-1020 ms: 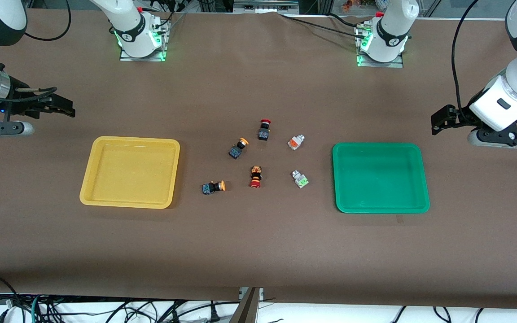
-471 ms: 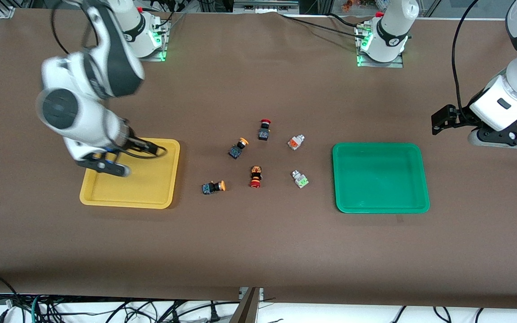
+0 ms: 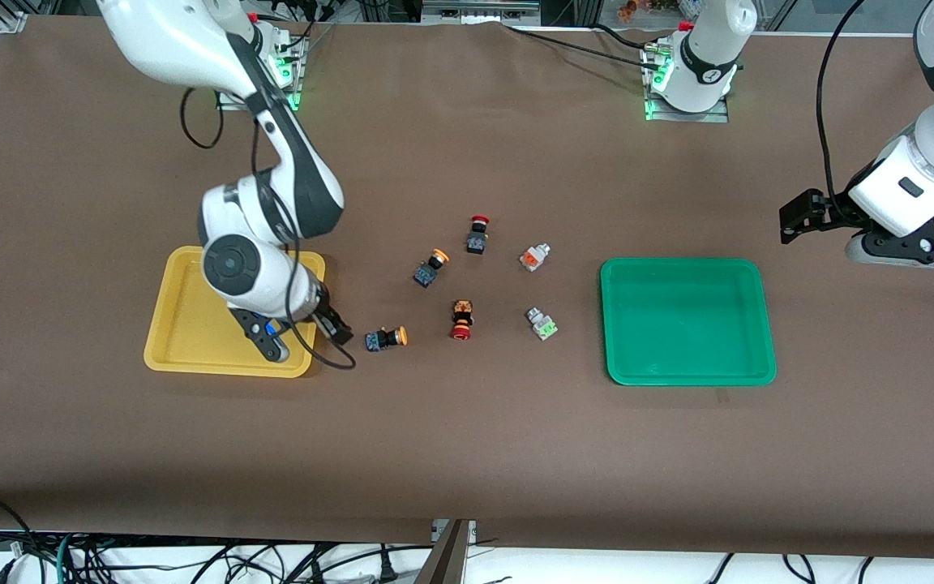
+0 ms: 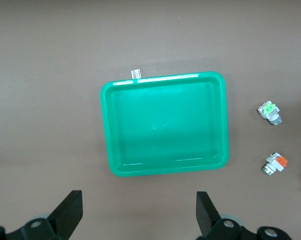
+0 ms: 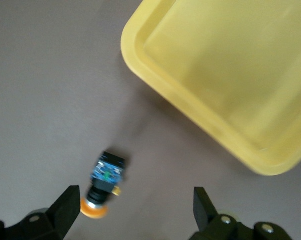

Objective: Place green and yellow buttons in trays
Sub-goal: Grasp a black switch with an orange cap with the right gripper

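1. The yellow tray (image 3: 191, 341), a shallow rounded square with a raised rim, is lying flat toward the right arm's end of the table.
2. The green tray (image 3: 687, 319), of the same shape, is sitting toward the left arm's end.
3. 2 yellow-capped buttons with dark blue bodies are lying on their sides between the trays: one (image 3: 386, 337) near the yellow tray, the other (image 3: 430, 268) farther from the front camera.
4. The silvery button with the green block (image 3: 542, 323) is lying near the green tray.
5. The silvery button with the orange block (image 3: 534, 257) is lying farther from the front camera.
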Robot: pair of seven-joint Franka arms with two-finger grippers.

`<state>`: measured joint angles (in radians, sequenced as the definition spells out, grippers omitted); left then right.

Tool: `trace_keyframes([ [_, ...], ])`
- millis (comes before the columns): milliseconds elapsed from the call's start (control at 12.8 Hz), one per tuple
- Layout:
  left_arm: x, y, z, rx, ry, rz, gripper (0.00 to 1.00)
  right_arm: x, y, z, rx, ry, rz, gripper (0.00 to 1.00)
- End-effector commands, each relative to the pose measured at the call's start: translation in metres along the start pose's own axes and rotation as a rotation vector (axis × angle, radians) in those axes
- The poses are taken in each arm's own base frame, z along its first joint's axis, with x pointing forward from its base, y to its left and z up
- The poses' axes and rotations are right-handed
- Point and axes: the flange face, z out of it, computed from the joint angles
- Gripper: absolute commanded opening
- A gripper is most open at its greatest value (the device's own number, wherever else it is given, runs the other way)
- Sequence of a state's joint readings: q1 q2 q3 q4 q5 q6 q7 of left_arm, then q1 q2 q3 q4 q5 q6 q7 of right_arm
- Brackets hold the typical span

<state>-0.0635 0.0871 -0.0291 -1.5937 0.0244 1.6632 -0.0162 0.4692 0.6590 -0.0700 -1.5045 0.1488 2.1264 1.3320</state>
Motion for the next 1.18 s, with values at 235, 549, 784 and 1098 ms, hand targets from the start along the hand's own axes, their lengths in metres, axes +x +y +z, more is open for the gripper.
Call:
trace_keyframes([
  [235,0.002,0.001,-0.005,0.021,-0.005,0.001,1.0,-0.017,-0.032,0.055,0.138,0.027,0.271,1.0],
  [549,0.002,0.001,-0.005,0.021,-0.005,0.001,1.0,-0.034,-0.03,0.093,0.103,0.033,0.249,1.0],
  [784,0.002,0.0,-0.005,0.021,-0.005,0.0,1.0,-0.039,-0.031,0.101,0.113,0.052,0.226,0.99],
  [1098,0.002,0.0,-0.005,0.021,-0.005,-0.002,1.0,-0.046,-0.03,0.104,0.102,0.105,0.166,0.4],
])
